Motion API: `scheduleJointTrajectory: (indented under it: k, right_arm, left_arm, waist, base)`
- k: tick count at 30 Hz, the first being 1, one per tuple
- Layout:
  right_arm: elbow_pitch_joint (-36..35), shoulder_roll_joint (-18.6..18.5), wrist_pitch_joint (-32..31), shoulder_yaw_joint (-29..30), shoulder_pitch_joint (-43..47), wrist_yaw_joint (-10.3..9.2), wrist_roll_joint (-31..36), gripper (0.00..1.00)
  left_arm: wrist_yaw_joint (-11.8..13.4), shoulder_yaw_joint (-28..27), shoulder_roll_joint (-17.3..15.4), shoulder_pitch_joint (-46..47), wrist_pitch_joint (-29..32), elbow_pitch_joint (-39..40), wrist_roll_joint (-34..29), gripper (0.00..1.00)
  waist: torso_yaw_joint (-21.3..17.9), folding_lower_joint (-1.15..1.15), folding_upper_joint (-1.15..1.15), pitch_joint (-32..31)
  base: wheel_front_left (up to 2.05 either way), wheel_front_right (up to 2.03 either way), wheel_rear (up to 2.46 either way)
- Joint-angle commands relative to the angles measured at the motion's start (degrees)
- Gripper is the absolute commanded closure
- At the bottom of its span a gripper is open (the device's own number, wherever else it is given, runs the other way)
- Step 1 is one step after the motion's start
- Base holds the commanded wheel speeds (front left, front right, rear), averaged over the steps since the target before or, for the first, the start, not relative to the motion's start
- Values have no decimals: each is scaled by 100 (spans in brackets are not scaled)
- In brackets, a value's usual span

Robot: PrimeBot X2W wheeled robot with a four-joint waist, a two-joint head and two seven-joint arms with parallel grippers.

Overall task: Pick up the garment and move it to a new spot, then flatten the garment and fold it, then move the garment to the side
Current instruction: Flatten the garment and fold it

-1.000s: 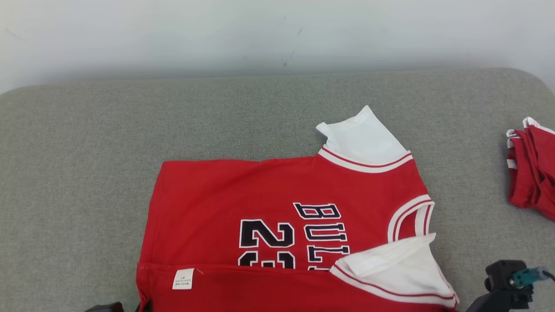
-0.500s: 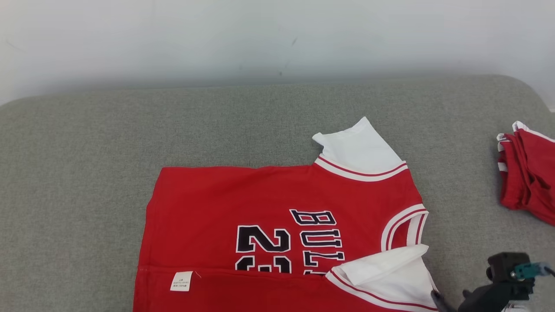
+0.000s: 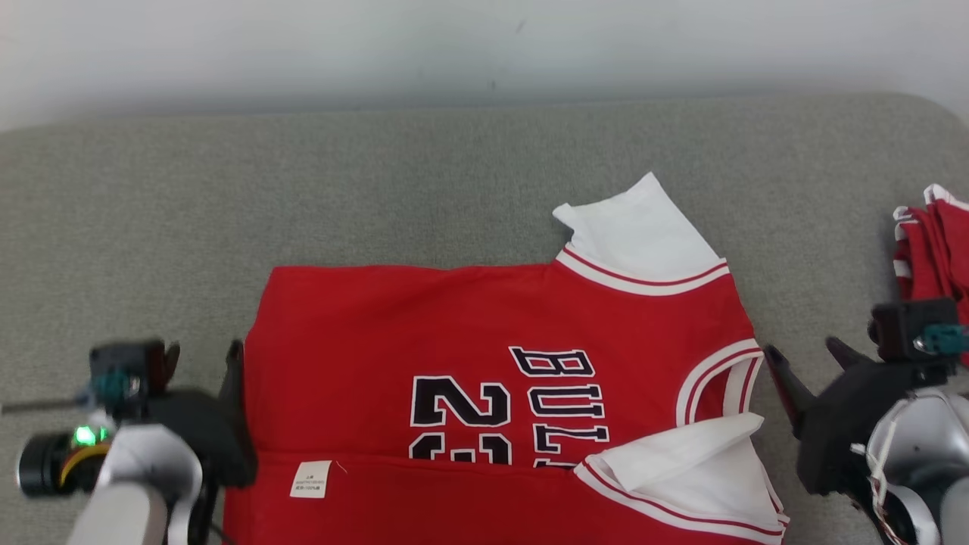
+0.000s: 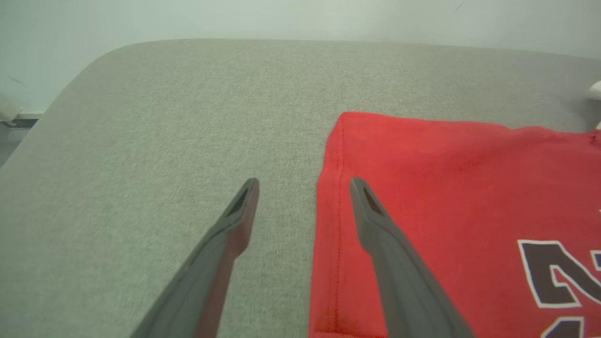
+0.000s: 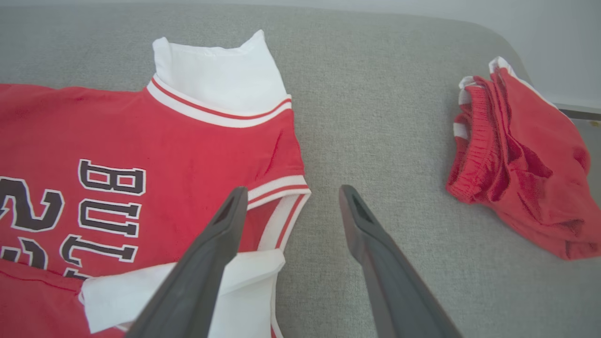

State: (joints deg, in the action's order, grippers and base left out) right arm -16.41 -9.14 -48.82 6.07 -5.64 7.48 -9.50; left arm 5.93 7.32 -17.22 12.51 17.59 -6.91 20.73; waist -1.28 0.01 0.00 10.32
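Note:
The garment (image 3: pixel 484 333) is a red jersey with white sleeves and black "BULLS 23" lettering, spread on the grey cushion (image 3: pixel 378 189). Its near strip is folded over the front, and a white label (image 3: pixel 310 478) shows there. My left gripper (image 3: pixel 203 356) stands open at the jersey's left hem. In the left wrist view, the left gripper (image 4: pixel 304 183) straddles the hem of the garment (image 4: pixel 446 188). My right gripper (image 3: pixel 801 350) stands open beside the neck end. In the right wrist view, the right gripper (image 5: pixel 292 190) hovers at the striped trim of the garment (image 5: pixel 141 136). Neither gripper holds anything.
A crumpled pair of red shorts (image 3: pixel 935 242) with white trim lies at the cushion's right end, also seen in the right wrist view as the shorts (image 5: pixel 516 159). A pale wall (image 3: pixel 484 45) runs behind the cushion. Bare grey cushion extends left and beyond the jersey.
Both grippers went from shut to open and rose from the bottom edge to the jersey's left and right sides. The head camera shifted slightly. The folded strip stays laid over the jersey.

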Motion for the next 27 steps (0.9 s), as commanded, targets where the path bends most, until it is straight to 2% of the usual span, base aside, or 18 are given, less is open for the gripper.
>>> scheduleJointTrajectory:
  k: [1, 5, 7, 12, 19, 27]
  right_arm:
    - [60, -55, 60, -164, -215, -1, 7, 0]
    - [220, -146, 146, -573, -603, -1, -115, 0]
    - [302, -185, 186, -734, -743, -1, -166, 0]
    - [438, -271, 261, -829, -935, -1, -142, 0]
    - [509, -239, 361, -775, -936, -1, -156, 0]
    - [553, -226, 397, -684, -935, -1, -137, 0]
  left_arm:
    - [-90, 74, -40, 490, 108, -288, -47, 0]
    - [-266, 253, -144, 1421, 246, -1050, -218, 0]
    - [-327, 398, -295, 1787, 330, -1436, -418, 0]
    - [-486, 618, -433, 2427, 353, -2158, -642, 0]
    - [-550, 884, -468, 2852, 323, -2866, -887, 0]
    - [-624, 1014, -345, 2864, 648, -3303, -790, 0]
  waist:
    - [-74, -1, 0, 319]
    - [-300, -1, 0, 636]
    - [-433, -1, 0, 762]
    - [-693, -1, 0, 1005]
    - [-827, -1, 0, 1166]
    - [-733, -1, 0, 1106]
  base:
    - [0, 0, 0]
    - [0, 0, 0]
    - [0, 0, 0]
    - [0, 0, 0]
    - [0, 0, 0]
    - [0, 0, 0]
